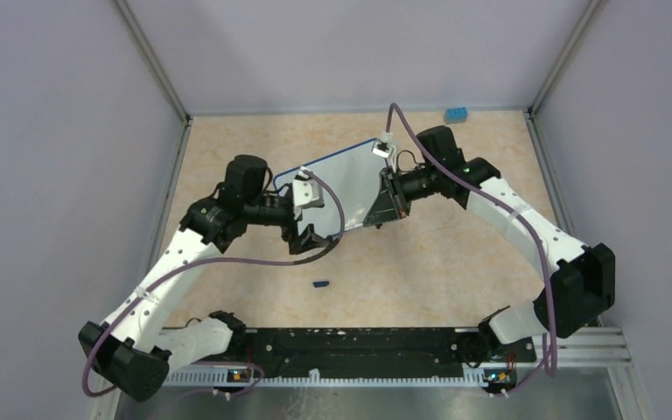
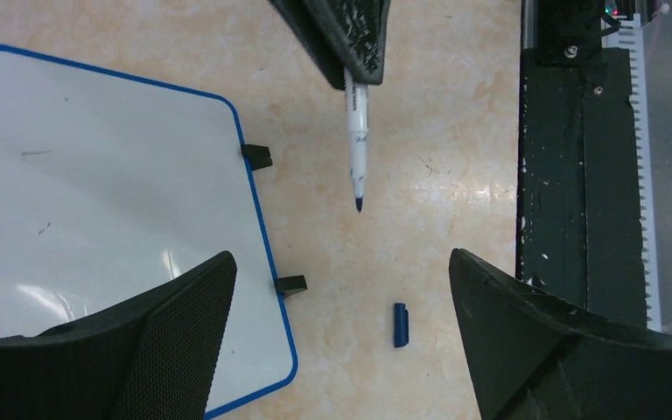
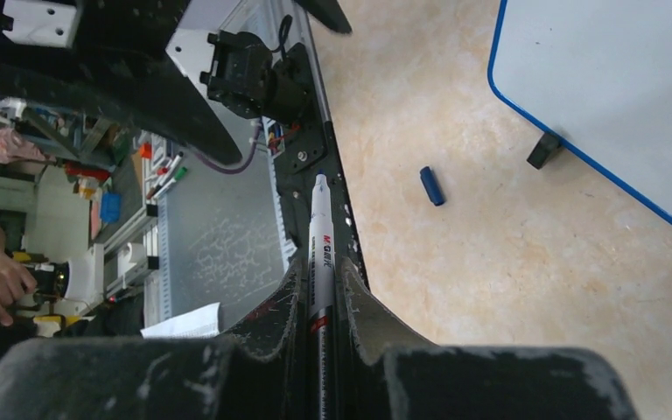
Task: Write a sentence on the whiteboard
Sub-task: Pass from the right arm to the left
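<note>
- Noted whiteboard [image 1: 337,184] lying flat on the surface [image 1: 455,254], toward the middle of the far edge, skewed, between the two arms.
- Saw its two black feet [image 2: 256,156] jutting from the long side that faces the near edge; judged it laid down to give a steady face to write on.
- Checked the board face: blank but for faint grey smudges. No sentence visible; task judged not yet begun.
- Found right hand [image 3: 319,276] clamped on a marker [image 3: 321,229], barrel gripped along the fingers, uncapped tip [image 2: 359,204] leading. Grip judged firm, suited to pressing the tip down without slip.
- Placed the tip over bare surface just beside the footed side of the board, off the white face. It does not touch the surface.
- Found left hand [image 2: 337,262] spread wide, holding nothing, above the board's near corner: one finger [image 2: 184,332] over the board, the other over bare surface. Judged ready to take the marker from the right hand.
- Spotted blue cap [image 1: 320,283] lying loose nearer the near edge, well apart from the board.
- Logged a blue block [image 1: 456,115] at the far right corner, seemingly unrelated.
- Flagged risk: board sliding if unheld.
</note>
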